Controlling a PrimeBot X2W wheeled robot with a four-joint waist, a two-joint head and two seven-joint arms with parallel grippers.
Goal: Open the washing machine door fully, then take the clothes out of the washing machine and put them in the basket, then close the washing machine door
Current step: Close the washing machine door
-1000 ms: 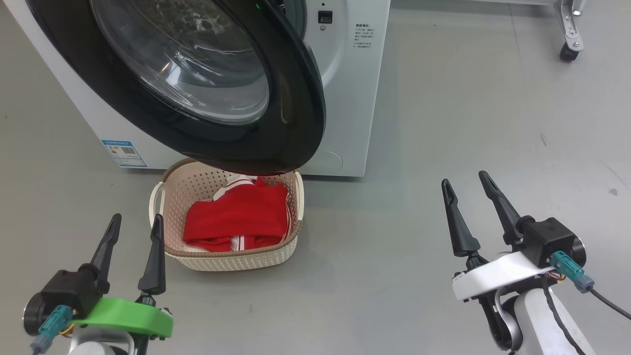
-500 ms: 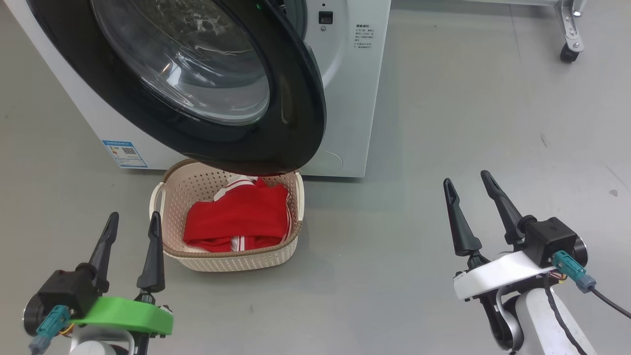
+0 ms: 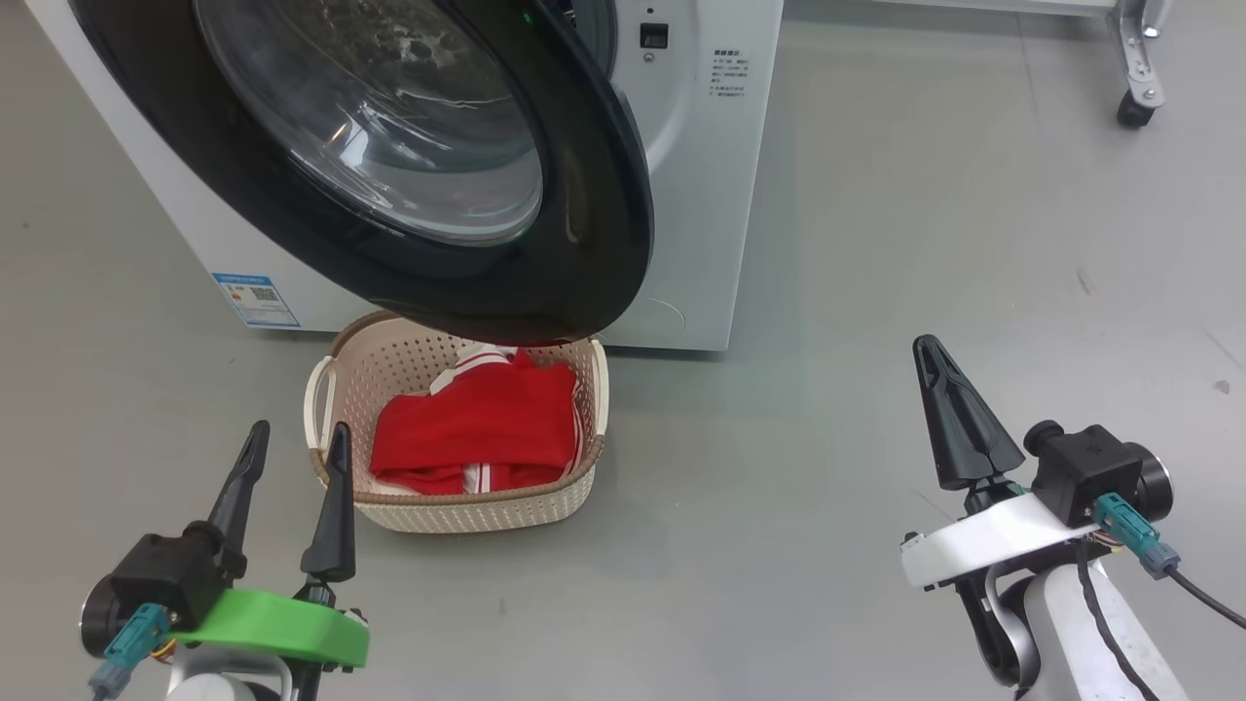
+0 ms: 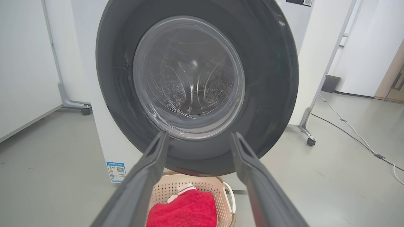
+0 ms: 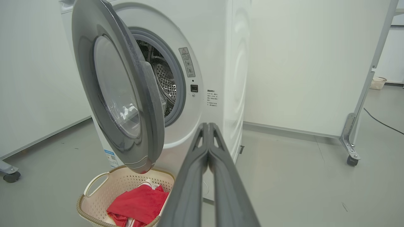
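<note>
Left hand [image 3: 300, 433]: lower left, fingers apart, empty.
Basket [image 3: 467, 508]: on the floor, lower centre-left, beneath the door's bottom edge.
Clothes [image 3: 477, 428]: red, inside the basket.
Washing machine door [image 3: 599, 195]: upper left, swung partly open.
Washing machine [image 3: 715, 195]: top centre, behind the door.
Right hand [image 3: 927, 349]: lower right, fingers pressed together, empty.

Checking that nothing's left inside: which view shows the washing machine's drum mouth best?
The right wrist view: it looks past the washing machine door into the drum mouth, which is partly hidden. The left wrist view sees it only through the door glass; the head view catches a sliver of rim.
</note>
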